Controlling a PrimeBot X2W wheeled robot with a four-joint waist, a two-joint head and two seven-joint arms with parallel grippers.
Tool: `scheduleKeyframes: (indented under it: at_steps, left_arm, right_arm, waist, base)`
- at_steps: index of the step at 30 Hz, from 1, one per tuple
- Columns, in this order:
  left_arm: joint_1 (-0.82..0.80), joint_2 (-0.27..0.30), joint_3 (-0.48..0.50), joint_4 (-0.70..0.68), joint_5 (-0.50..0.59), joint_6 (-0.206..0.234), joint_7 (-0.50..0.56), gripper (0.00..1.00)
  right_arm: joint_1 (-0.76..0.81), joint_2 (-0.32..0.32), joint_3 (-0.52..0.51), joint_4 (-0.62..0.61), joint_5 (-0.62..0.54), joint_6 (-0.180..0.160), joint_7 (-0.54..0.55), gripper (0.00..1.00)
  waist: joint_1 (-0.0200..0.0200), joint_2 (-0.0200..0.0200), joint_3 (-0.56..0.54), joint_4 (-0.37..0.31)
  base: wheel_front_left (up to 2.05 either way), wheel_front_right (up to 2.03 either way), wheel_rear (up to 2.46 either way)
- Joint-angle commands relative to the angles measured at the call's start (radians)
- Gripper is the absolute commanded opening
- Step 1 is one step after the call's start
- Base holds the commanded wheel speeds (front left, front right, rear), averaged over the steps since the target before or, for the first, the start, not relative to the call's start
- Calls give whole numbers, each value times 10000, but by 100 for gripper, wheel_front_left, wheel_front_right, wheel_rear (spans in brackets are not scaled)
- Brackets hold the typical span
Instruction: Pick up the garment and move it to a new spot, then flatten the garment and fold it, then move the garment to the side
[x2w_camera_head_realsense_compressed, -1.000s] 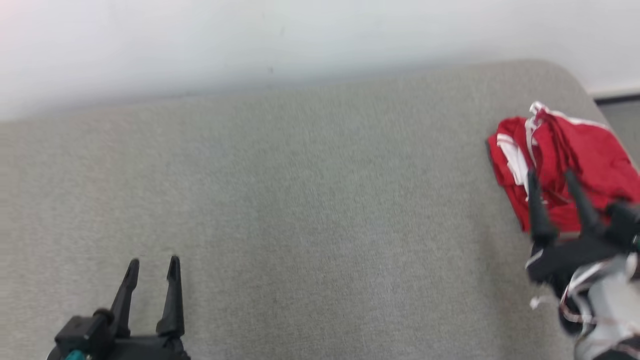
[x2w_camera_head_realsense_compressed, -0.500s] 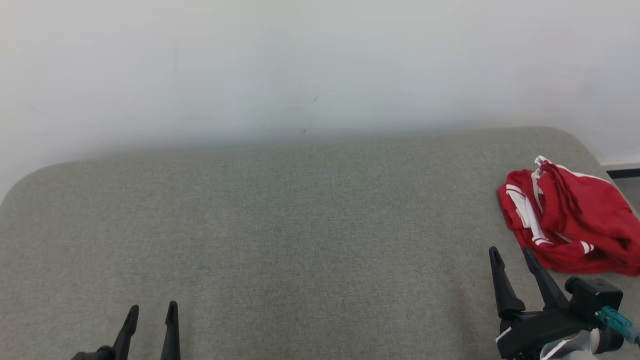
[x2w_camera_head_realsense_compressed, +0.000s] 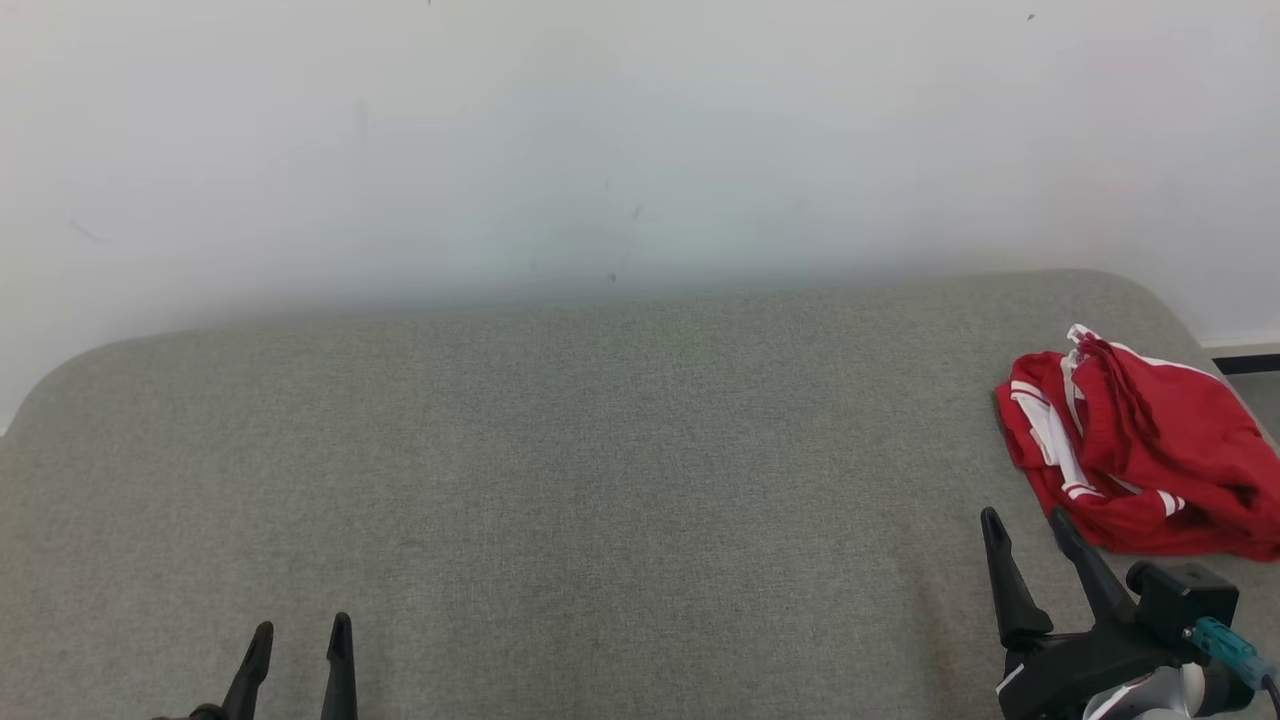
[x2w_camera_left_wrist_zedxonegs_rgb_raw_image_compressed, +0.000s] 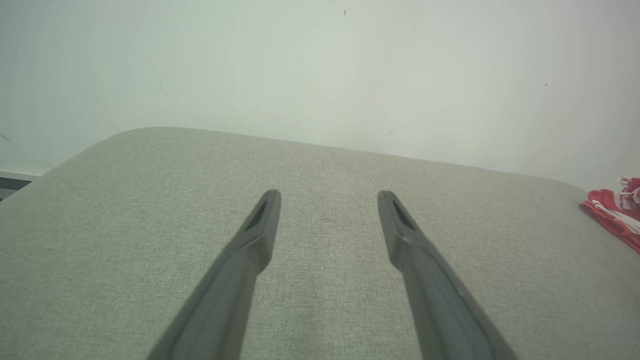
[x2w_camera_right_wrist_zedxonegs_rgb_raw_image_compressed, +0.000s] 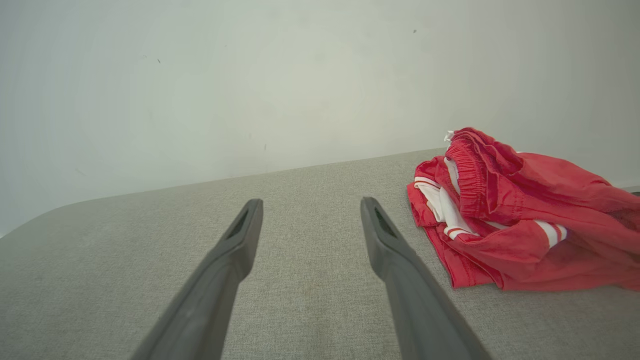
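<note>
A red garment with white stripes (x2w_camera_head_realsense_compressed: 1140, 450) lies bunched in a loose fold at the right end of the grey fabric surface (x2w_camera_head_realsense_compressed: 600, 470). The right wrist view shows the garment (x2w_camera_right_wrist_zedxonegs_rgb_raw_image_compressed: 515, 215) to the right of the fingers, and it peeks in at the left wrist view's right edge (x2w_camera_left_wrist_zedxonegs_rgb_raw_image_compressed: 617, 215). My right gripper (x2w_camera_head_realsense_compressed: 1028, 522) stands open just left of and nearer than the garment, apart from it, holding nothing. My left gripper (x2w_camera_head_realsense_compressed: 300, 632) is open and empty at the lower left, far from the garment. Each wrist view shows its own gripper open over the fabric: the left (x2w_camera_left_wrist_zedxonegs_rgb_raw_image_compressed: 327, 196), the right (x2w_camera_right_wrist_zedxonegs_rgb_raw_image_compressed: 310, 202).
A plain pale wall (x2w_camera_head_realsense_compressed: 640, 150) rises behind the surface. The surface has rounded far corners, and its right edge runs close beside the garment, with dark skirting (x2w_camera_head_realsense_compressed: 1245, 362) and floor beyond. The wide grey middle lies between the two grippers.
The head camera tilted up, so the whole scene slid down the picture. The right gripper drew back from over the garment to its near left side. The garment lies where it was.
</note>
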Motion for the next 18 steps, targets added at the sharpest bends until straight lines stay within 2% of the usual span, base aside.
scheduleKeyframes:
  at_steps: [1,18]
  left_arm:
    - [81,-34,43,-52,77,20,0,100]
    - [-243,-96,89,-84,226,20,0,100]
  right_arm:
    - [73,13,-35,28,-82,-28,-43,100]
    - [-42,193,-164,38,-359,-28,-85,100]
  waist:
    - [0,1,3,-20]
    - [0,1,38,38]
  base:
    - [0,0,0]
    - [0,0,0]
